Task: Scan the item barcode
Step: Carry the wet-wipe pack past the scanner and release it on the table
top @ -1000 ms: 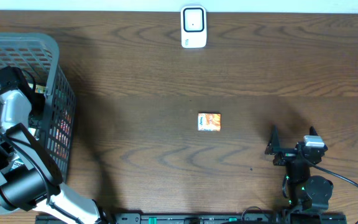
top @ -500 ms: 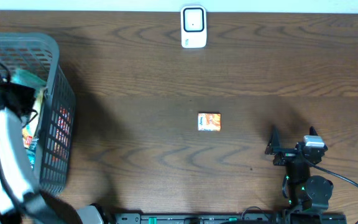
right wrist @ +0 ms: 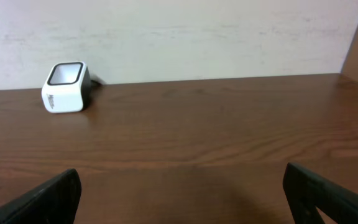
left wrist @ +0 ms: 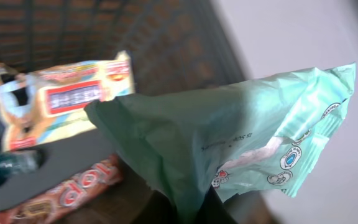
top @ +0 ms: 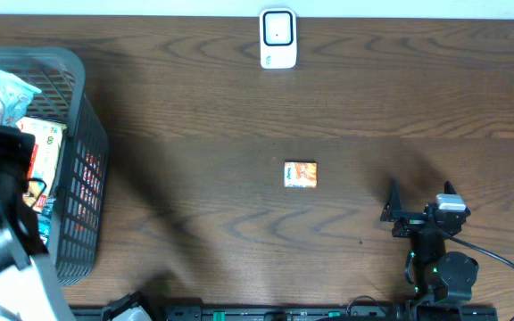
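- Surface (top: 194,107): dark wood, fills your overhead frame.
- Basket (top: 86,169): grey mesh, hard against the left edge of the overhead frame. It holds several packs. The left wrist view shows a cream snack pack (left wrist: 58,99) and a red one (left wrist: 67,193) below it.
- Left arm (top: 7,267): lower left of the overhead frame, blurred, over the basket. The left jaws are pinched tight on the bottom edge of the green packet (left wrist: 247,137). You see little of them, only a dark sliver under the film.
- Right arm (top: 435,259): lower right, well apart from everything. The right jaws are spread wide with nothing between them. Its camera looks across bare wood toward the scanner.
- Green packet: I judge this to be your item. It hangs above the basket at upper left of the overhead frame, clear of the other packs. In the wrist view its long axis runs from lower left to upper right, away from the jaws. No barcode shows on the face you can see, and you cannot tell which side carries it.
- Scanner (top: 277,37): small, white, top centre, at the far edge of the surface. It lies well to the right of the held packet, across open wood. The left arm has the packet, so the carry looks like its job.
- Orange packet (top: 301,175): small, flat, mid-frame, touching nothing.
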